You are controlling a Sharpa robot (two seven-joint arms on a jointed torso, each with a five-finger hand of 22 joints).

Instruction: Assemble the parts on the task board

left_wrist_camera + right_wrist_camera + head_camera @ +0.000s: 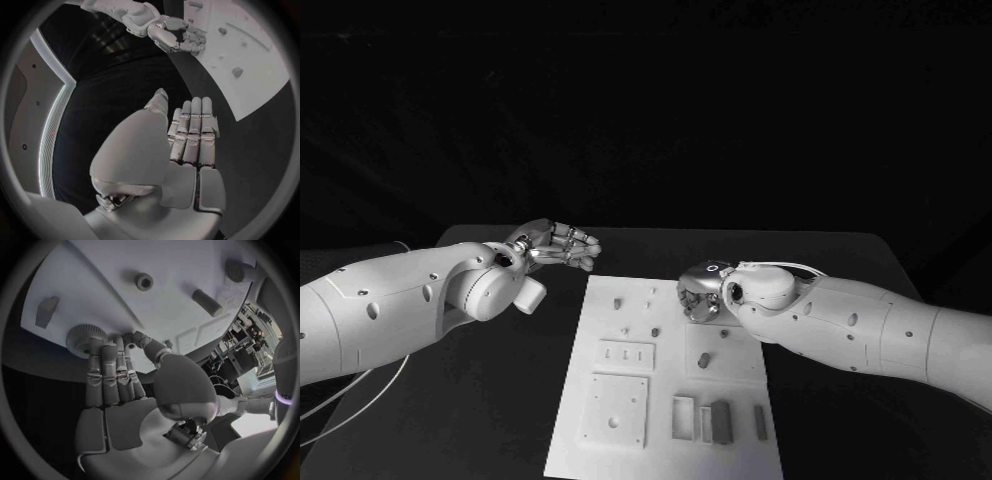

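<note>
- Black table [488, 400]; carries the white task board [668, 400], which lies lengthwise down its middle, from mid-table to the near edge.
- Left arm [387, 310] comes in low over the table's left side; left hand [557, 246] sits off the board's far left corner, over bare table; in the left wrist view the fingers [195, 131] lie straight and pressed side by side, thumb alongside, holding nothing.
- Right arm [877, 330] crosses the board's right edge; right hand [700, 292] is bent down onto the board's far right part; fingertips [103, 347] rest against a round ribbed part [80, 337], thumb tucked close beside; whether it is gripped or merely touched, cannot tell.
- Small parts: a short peg [206, 302] and a ring-shaped piece [144, 281] stand on the board on the near side of the right hand; slim blocks [720, 421] stand in slots near the board's near right corner.
</note>
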